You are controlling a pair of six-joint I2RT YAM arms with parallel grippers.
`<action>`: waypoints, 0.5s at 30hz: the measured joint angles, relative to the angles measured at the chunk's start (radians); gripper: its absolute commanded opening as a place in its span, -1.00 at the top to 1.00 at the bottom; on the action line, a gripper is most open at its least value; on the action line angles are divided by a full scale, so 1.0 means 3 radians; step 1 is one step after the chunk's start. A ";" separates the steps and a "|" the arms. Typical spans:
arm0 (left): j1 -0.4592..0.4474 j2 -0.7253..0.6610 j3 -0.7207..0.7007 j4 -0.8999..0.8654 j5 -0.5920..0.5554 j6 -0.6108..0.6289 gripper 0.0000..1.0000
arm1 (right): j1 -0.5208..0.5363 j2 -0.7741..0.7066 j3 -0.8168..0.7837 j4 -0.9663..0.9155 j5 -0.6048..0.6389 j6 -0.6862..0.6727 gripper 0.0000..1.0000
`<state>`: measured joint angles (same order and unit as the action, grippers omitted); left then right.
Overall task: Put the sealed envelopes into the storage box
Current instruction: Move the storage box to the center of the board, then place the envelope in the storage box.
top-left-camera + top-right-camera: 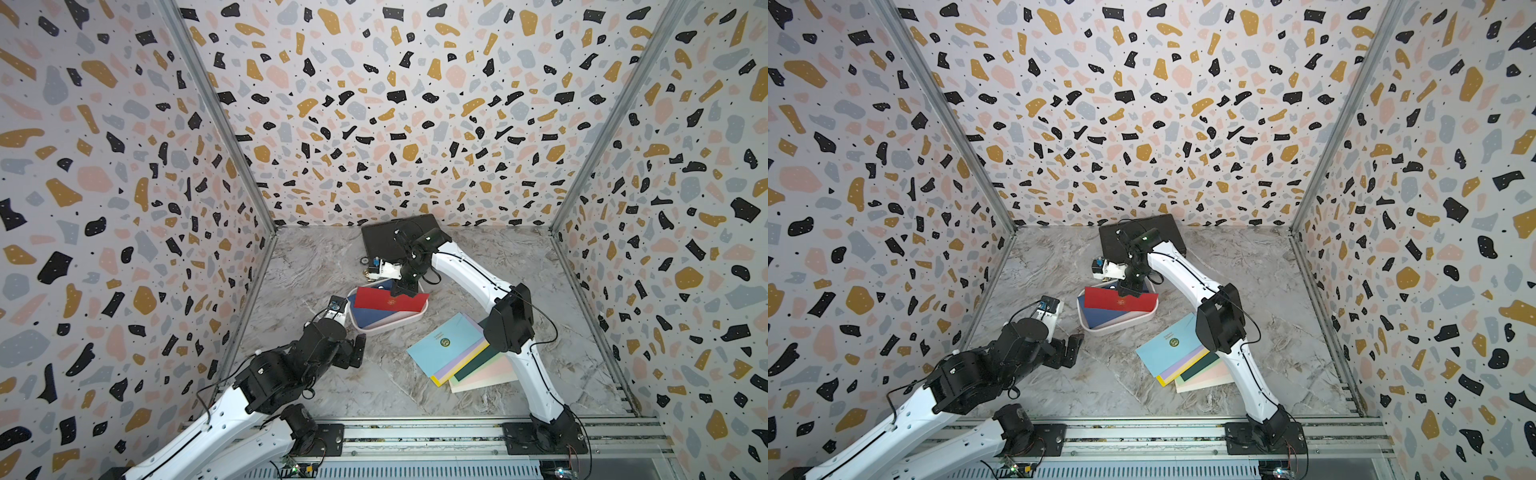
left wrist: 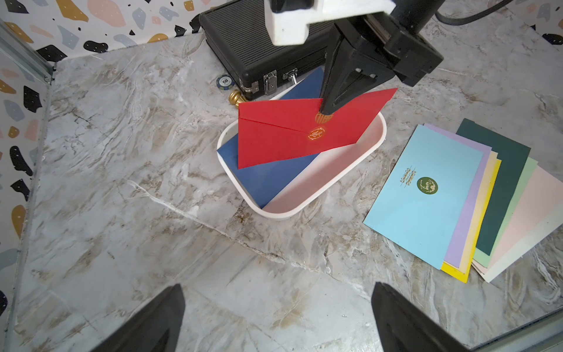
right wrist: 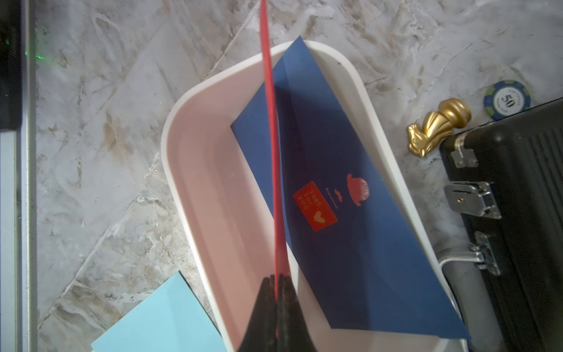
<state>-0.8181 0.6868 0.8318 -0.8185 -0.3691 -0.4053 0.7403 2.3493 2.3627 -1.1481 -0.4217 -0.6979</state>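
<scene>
My right gripper (image 3: 277,280) is shut on the top edge of a red envelope (image 2: 289,137), which hangs upright and tilted over the white storage box (image 2: 304,207). From the right wrist view the red envelope (image 3: 271,122) shows edge-on. A navy envelope (image 3: 335,228) lies slanted inside the box, leaning on its wall. More sealed envelopes lie fanned on the table right of the box, a light blue one (image 2: 426,207) on top. My left gripper (image 2: 278,317) is open and empty over bare table, near-left of the box. Both top views show the held red envelope (image 1: 386,302) above the box (image 1: 1113,328).
A black briefcase (image 1: 386,237) with metal latches lies just behind the box against the back wall. A gold figurine (image 3: 435,128) and a poker chip (image 3: 507,99) sit between briefcase and box. Patterned walls close in three sides; a rail runs along the front.
</scene>
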 measured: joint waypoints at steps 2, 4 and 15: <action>0.0000 0.0015 -0.0019 0.0042 0.0023 -0.0028 -0.98 | 0.0018 0.0001 0.0047 -0.0010 0.0000 -0.0023 1.00; 0.0000 0.0014 -0.0046 0.0070 0.0045 -0.0058 -0.98 | 0.0033 0.0001 0.0106 -0.0015 -0.0008 -0.0058 1.00; 0.0015 0.0014 -0.0220 0.0186 0.0108 -0.0272 -0.98 | 0.0156 0.0039 0.0215 -0.0109 0.0116 -0.0450 1.00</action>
<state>-0.8135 0.6910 0.7658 -0.7628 -0.3367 -0.4870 0.7872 2.3611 2.4271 -1.1809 -0.3870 -0.8330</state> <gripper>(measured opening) 0.991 0.045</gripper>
